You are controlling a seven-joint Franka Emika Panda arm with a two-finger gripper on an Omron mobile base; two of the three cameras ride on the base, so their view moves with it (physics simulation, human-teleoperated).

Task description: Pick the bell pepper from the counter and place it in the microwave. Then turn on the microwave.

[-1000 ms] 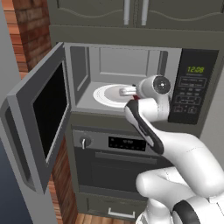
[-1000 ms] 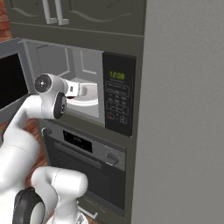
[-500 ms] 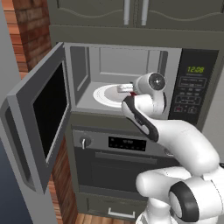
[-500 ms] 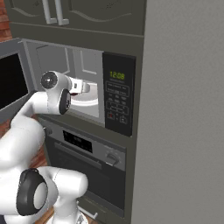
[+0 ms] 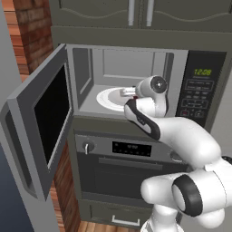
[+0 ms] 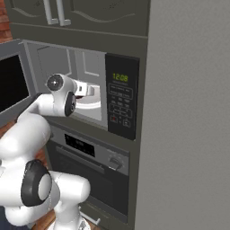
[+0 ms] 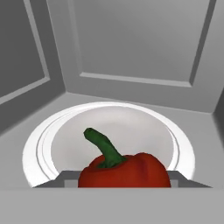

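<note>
Placing step. Nearest, my gripper (image 7: pixel 124 186) is closed about the bell pepper (image 7: pixel 124 171), jaws part open on its width, stem up. Beneath and beyond lies the white plate (image 7: pixel 39 146) inside the microwave (image 5: pixel 136 63), whose door (image 5: pixel 43 127) hangs open. Next, I judge: lower, release, withdraw, shut the door, then press the keypad (image 6: pixel 120 101).
</note>
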